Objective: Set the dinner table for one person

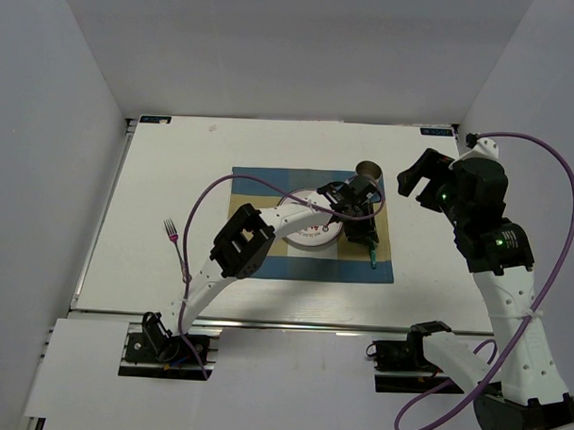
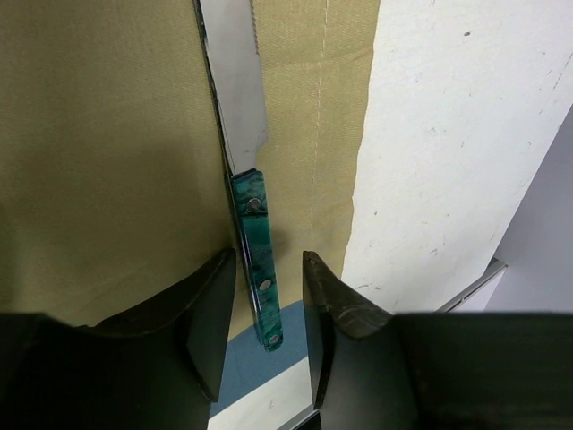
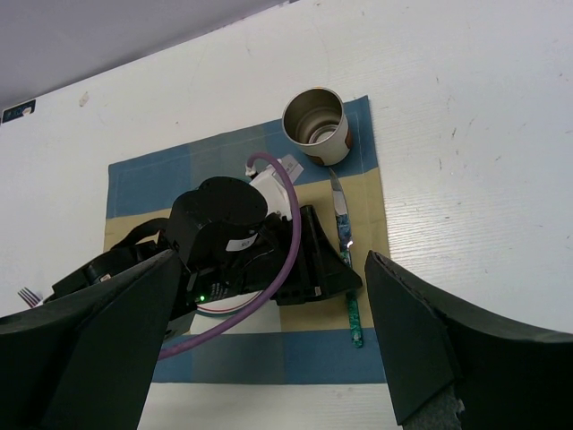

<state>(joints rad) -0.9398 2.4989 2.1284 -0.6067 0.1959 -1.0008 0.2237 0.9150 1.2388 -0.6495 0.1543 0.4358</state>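
Note:
A blue-and-tan checked placemat [image 1: 255, 186] lies in the middle of the white dinner table [image 1: 175, 173]. On it are a white plate [image 1: 310, 237], a metal cup [image 1: 369, 170] at its far right corner, and a green-handled knife [image 1: 372, 256] along its right side. My left gripper [image 2: 267, 269] hangs low over the knife handle [image 2: 255, 260], jaws apart on either side of it, with a gap at the right finger [image 2: 327, 305]. The knife rests flat on the cloth. My right gripper [image 1: 416, 179] hovers wide open beyond the mat's right edge, holding nothing.
A fork [image 1: 177, 244] with a pink-purple head lies on the bare tabletop left of the placemat. The left arm and its purple cable arch over the plate. A metal rail [image 1: 293, 322] runs along the table's front edge. White walls stand on three sides.

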